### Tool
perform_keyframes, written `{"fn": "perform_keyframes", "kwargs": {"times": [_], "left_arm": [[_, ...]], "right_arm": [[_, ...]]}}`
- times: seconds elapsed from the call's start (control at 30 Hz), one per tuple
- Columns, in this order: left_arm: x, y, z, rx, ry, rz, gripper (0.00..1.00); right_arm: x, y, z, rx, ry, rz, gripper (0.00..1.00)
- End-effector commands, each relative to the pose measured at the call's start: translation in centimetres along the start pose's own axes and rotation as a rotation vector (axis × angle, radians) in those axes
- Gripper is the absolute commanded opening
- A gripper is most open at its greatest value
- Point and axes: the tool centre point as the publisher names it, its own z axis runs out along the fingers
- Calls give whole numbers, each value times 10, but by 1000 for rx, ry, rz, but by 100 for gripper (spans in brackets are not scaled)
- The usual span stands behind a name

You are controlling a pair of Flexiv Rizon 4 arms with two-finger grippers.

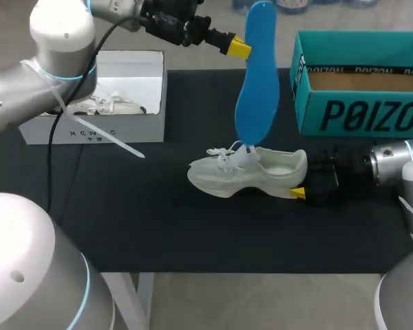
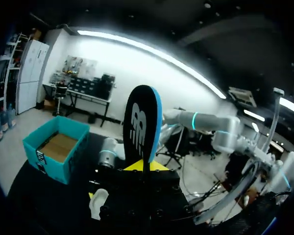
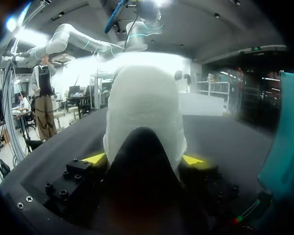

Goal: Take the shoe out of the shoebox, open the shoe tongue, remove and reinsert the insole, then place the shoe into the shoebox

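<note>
- One broad table (image 1: 193, 234) carries everything; its top is flat, matte black.
- On the right far side of it stands the teal shoebox (image 1: 358, 113), a rectangular open-topped carton. It has smooth printed walls and a plain brown cardboard floor, and it also shows in the left wrist view (image 2: 54, 156).
- Well apart from it, on the left far side, stands a white box (image 1: 96, 127), also rectangular and open. A tangle of white laces (image 1: 110, 104) shows inside.
- The shoe (image 1: 261, 175) rests upright on its sole near the table's middle, outside both boxes, toe toward the left. It is off-white, with a chunky rounded sole and loose laces. The right wrist view shows its heel (image 3: 144, 107) as a tall rounded dome of fine knit fabric.
- The insole (image 1: 257, 82) stands almost upright above the shoe, its lower end at the shoe's opening. It is long with rounded ends and smooth blue on one face. The other face (image 2: 142, 125) is black with a white mark.
- The right gripper (image 1: 301, 184) lies low on the table, its yellow tips pressed against the heel from both sides (image 3: 143, 159).
- The left gripper (image 1: 241, 48) pinches the insole near its upper end (image 2: 143, 167).
</note>
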Motion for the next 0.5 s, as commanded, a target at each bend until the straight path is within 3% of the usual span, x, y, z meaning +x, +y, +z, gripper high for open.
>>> {"fn": "perform_keyframes", "kwargs": {"times": [0.03, 0.3, 0.5], "left_arm": [[3, -15, 9, 40, 81, -119, 0], [52, -36, 37, 29, 143, -58, 0], [76, -32, 34, 32, 149, -39, 0]], "right_arm": [[1, -4, 3, 1, -3, 1, 0], [1, -4, 3, 1, -3, 1, 0], [1, -4, 3, 1, -3, 1, 0]]}}
